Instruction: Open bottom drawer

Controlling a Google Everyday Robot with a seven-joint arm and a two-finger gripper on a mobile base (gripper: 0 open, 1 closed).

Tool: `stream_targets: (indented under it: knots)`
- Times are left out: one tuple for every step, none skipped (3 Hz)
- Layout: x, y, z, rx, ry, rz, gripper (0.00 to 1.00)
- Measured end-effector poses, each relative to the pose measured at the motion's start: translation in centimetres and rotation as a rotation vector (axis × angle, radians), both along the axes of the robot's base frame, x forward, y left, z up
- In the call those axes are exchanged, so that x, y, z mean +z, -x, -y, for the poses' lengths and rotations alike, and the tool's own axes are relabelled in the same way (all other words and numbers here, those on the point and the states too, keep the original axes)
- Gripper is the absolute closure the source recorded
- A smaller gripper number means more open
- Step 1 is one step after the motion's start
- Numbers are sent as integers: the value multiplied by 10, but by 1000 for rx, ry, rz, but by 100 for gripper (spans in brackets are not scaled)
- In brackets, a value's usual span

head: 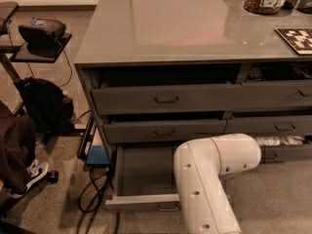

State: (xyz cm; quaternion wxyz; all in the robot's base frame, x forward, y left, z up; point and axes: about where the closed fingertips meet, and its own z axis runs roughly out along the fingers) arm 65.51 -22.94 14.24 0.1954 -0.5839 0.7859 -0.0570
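White robot arm (210,179): smooth hard plastic shell, thick rounded tube, capsule-like, domed end cap at right. Soft shading, faint sheen on top. Thin tan seam ring circles shell near elbow bend. Three small dark round screw recesses in row down near side. Gripper out of sight, hidden behind arm shell.
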Motion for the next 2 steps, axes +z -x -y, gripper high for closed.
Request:
stream_targets:
  knots:
    - [0,0,0,0,0,0,34]
    - [0,0,0,0,0,0,11]
